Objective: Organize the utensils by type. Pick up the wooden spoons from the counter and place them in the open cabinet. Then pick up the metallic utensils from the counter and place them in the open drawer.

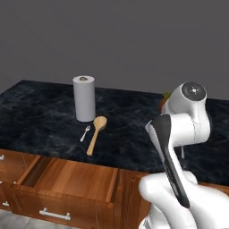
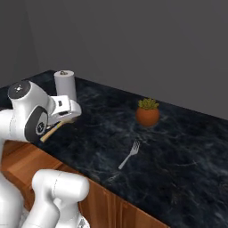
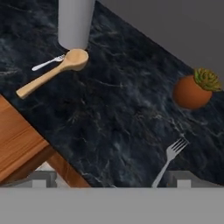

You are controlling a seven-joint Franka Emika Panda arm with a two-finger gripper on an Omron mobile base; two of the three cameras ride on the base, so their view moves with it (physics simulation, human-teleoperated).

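Three utensils lie on the black marble-patterned bench (image 3: 113, 109) that you can see: one light tan wooden spoon (image 3: 54, 72) with a small silver fork (image 3: 47, 62) just beside it, both ahead of your gripper (image 3: 109, 177) and off to one side at the foot of a grey paper-towel roll (image 3: 75, 22), and a second silver fork (image 3: 171, 158) close under the gripper. Nothing sits in the open reddish-brown wooden drawer (image 1: 67, 179) below the bench edge, so judge the sorting barely begun. Your gripper stands at full spread, holding and touching nothing. An orange potted plant (image 3: 192, 89) stands farther out.
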